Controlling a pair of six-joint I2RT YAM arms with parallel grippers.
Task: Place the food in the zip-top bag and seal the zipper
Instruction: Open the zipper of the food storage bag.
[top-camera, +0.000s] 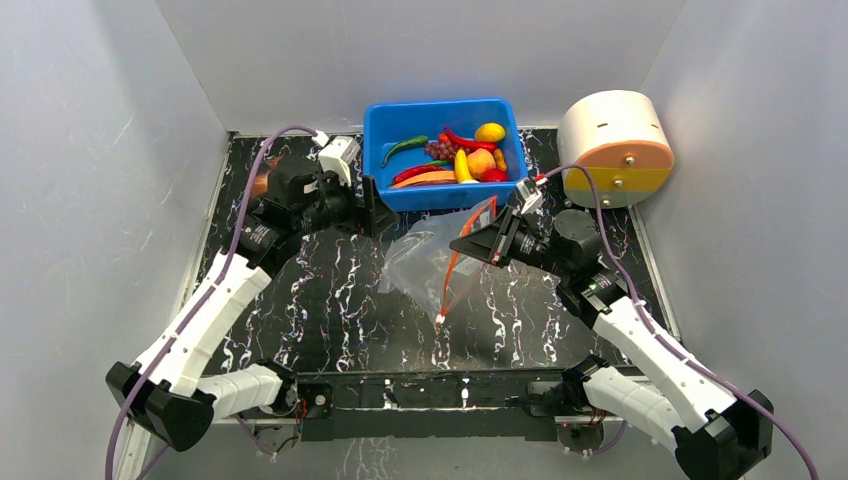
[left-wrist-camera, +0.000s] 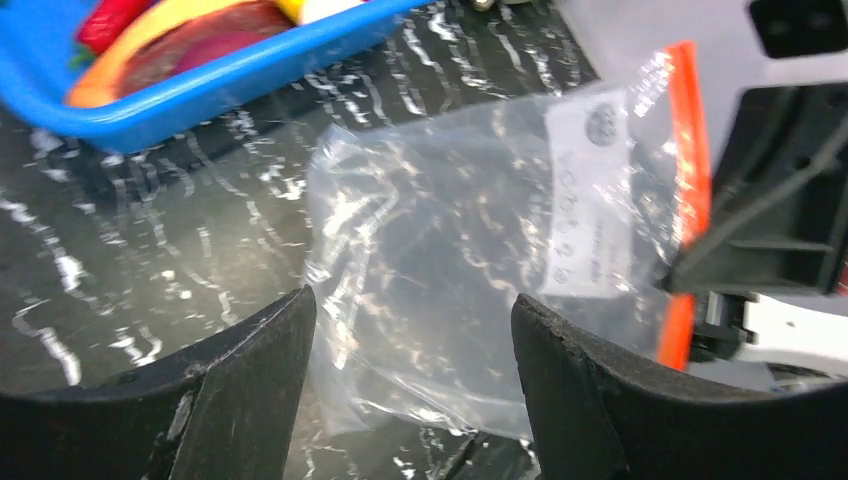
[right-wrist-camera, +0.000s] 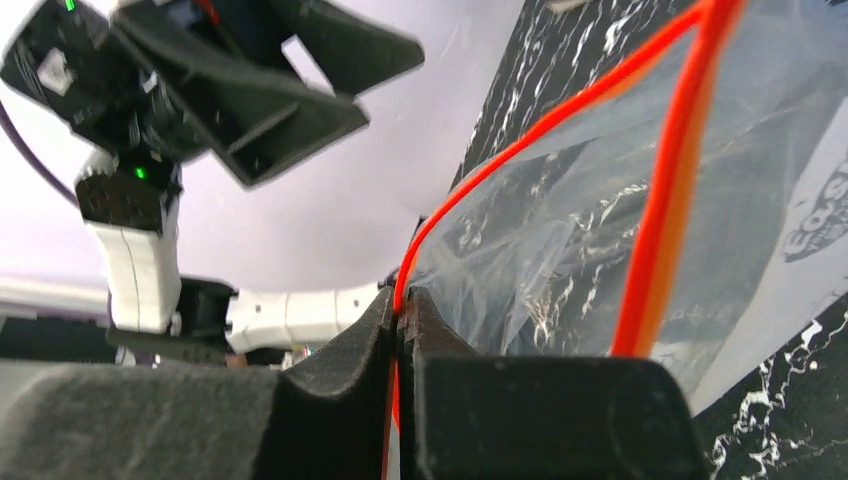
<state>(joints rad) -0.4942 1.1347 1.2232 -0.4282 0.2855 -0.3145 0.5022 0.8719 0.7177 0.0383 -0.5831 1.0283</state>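
Zip-top bag (top-camera: 420, 262) hangs over mid-table just in front of the blue tub (top-camera: 440, 196). One end is lifted and the rest of the crinkly plastic hangs above the table (top-camera: 330, 300). The right gripper (top-camera: 470, 245) has its jaws pinched tight on the zipper (top-camera: 450, 272), right on the thin orange strip. In the right wrist view the two orange lines split apart above the pinch, so the mouth is open. Labels: there's a white panel (left-wrist-camera: 590, 190) on the bag with a round logo and a line of print, but it's too blurry to read. The right wrist cam catches a few dark letters at the frame edge, cut off, so I can't make them out either. The left gripper (top-camera: 375, 208) hangs by the tub's front-left corner with its jaws wide and nothing in them. Its camera looks down at the bag between the fingers (left-wrist-camera: 250, 385). The food is all in the tub: banana (top-camera: 461, 166), lemon (top-camera: 490, 132), peach (top-camera: 480, 160), grapes (top-camera: 438, 149), a green chili (top-camera: 403, 148) and a red chili (top-camera: 466, 140). The table is glossy black with white marble-style veins and has plain pale grey walls (top-camera: 110, 150) on three sides. A cream and yellow round drum (top-camera: 615, 145) sits at the back right corner.
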